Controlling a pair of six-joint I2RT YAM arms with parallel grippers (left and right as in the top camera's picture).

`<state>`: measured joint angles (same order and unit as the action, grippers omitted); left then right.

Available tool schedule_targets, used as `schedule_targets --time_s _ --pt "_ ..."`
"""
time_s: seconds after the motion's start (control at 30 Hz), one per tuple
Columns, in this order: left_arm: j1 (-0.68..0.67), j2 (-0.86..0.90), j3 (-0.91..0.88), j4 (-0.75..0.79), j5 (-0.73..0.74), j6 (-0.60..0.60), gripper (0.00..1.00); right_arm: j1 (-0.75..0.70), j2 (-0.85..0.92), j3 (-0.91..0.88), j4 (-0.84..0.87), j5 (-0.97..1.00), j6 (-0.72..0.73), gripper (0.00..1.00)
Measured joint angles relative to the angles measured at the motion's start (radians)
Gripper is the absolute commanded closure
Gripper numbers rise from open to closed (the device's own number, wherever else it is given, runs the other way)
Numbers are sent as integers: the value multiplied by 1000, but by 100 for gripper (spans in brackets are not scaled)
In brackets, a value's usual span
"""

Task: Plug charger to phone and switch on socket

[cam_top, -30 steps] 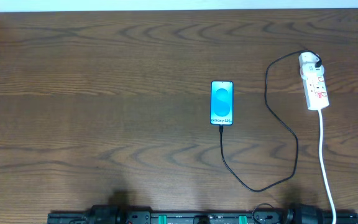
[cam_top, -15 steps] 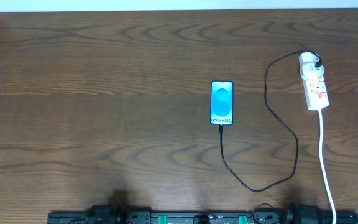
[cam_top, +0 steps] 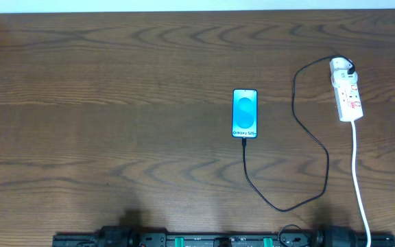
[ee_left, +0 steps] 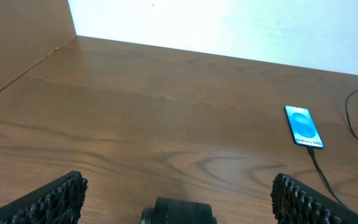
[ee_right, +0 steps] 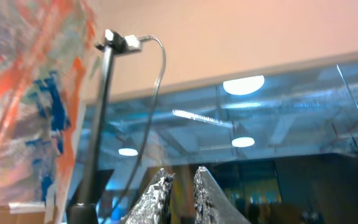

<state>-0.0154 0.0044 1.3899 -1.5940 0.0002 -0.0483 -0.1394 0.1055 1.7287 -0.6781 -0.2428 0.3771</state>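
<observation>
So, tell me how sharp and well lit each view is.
Overhead: even light, sharp, the phone text readable. Left wrist: table sharp, wall blown out white. Right wrist: aimed off the table, ceiling lamps glare, coloured surface at left blurred.

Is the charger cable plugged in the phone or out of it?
Plugged in, it seems: the charger cable meets the bottom edge of the phone at its middle, with no gap. How deep the tip sits: cannot tell.

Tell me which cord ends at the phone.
The black charger cable, looping from the power strip to the phone; the white cord runs to the near edge.
</observation>
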Motion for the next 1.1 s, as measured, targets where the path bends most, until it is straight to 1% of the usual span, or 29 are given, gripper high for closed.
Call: schedule_targets --time_s 0.1,0.13,0.23,0.37,0.8,1.1 --pt "0 0 0 0 0 0 5 0 -50 -3 7 0 0 86" --pt "0 0 0 0 0 0 5 0 -66 -5 10 0 0 84" --pt "0 0 0 0 0 0 5 1 -99 9 12 0 -1 83" --pt "0 0 0 0 0 0 5 4 -101 12 9 0 -3 80" --pt "0 0 0 0 0 0 5 7 -101 2 10 0 0 76" --pt "0 0 0 0 0 0 5 7 -101 -115 68 0 62 68"
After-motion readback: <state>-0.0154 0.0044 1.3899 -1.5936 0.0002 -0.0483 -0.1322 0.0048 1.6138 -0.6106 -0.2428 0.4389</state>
